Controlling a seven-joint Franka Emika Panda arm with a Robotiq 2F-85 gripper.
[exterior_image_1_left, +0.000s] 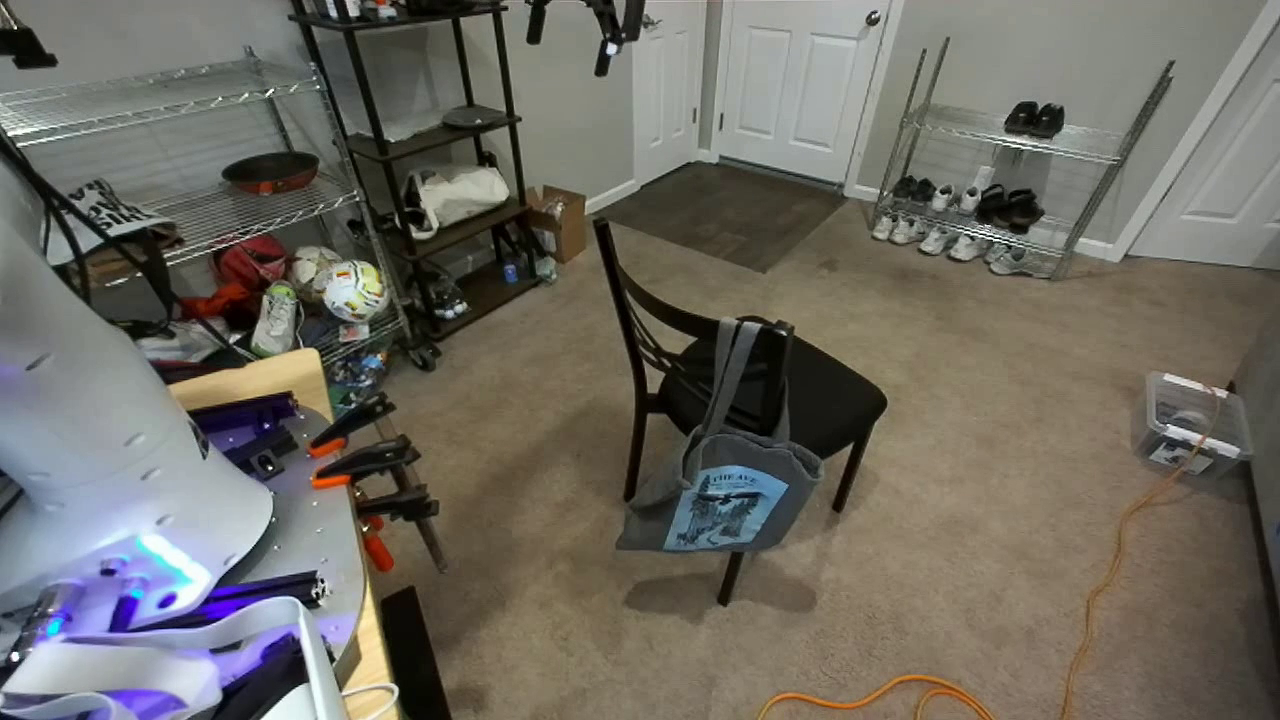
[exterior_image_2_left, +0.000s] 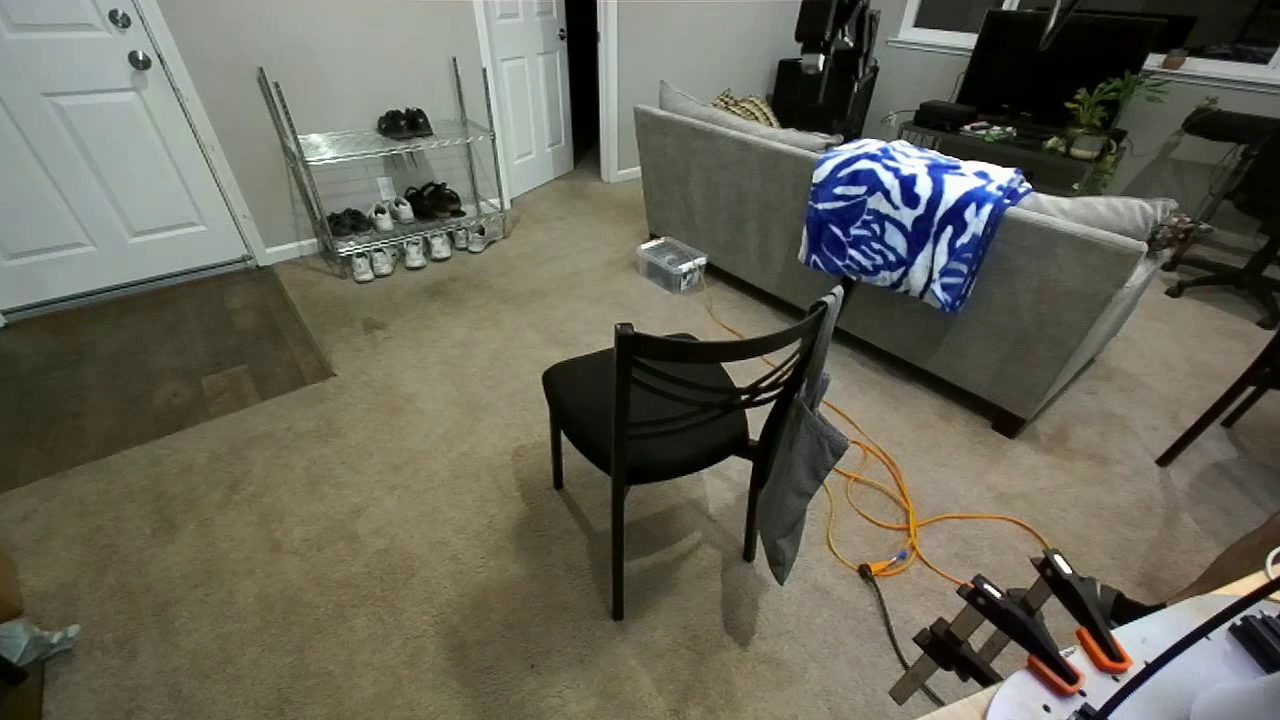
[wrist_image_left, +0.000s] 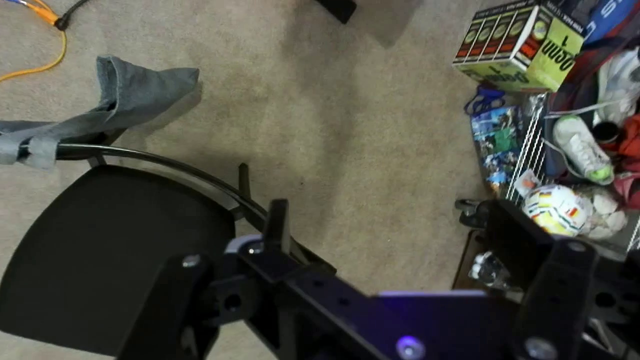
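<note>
My gripper (wrist_image_left: 395, 235) is open and empty in the wrist view, its two dark fingers wide apart above the carpet. It also shows at the top edge of an exterior view (exterior_image_1_left: 570, 50), high above the floor. A black chair (exterior_image_1_left: 835, 395) stands on the carpet below; it also shows in an exterior view (exterior_image_2_left: 660, 420) and in the wrist view (wrist_image_left: 110, 250). A grey tote bag (exterior_image_1_left: 740, 505) with a blue print hangs by its straps from a corner of the chair's backrest. The bag shows in an exterior view (exterior_image_2_left: 800, 490) and in the wrist view (wrist_image_left: 145, 92).
A wire shelf (exterior_image_1_left: 215, 215) with a pan and a dark rack (exterior_image_1_left: 455, 235) stand beside the robot's table. Clamps (exterior_image_1_left: 365, 460) stick out from the table edge. An orange cord (exterior_image_2_left: 905, 500) lies on the floor near a grey sofa (exterior_image_2_left: 720, 190). A shoe rack (exterior_image_1_left: 1060, 150) stands farther off.
</note>
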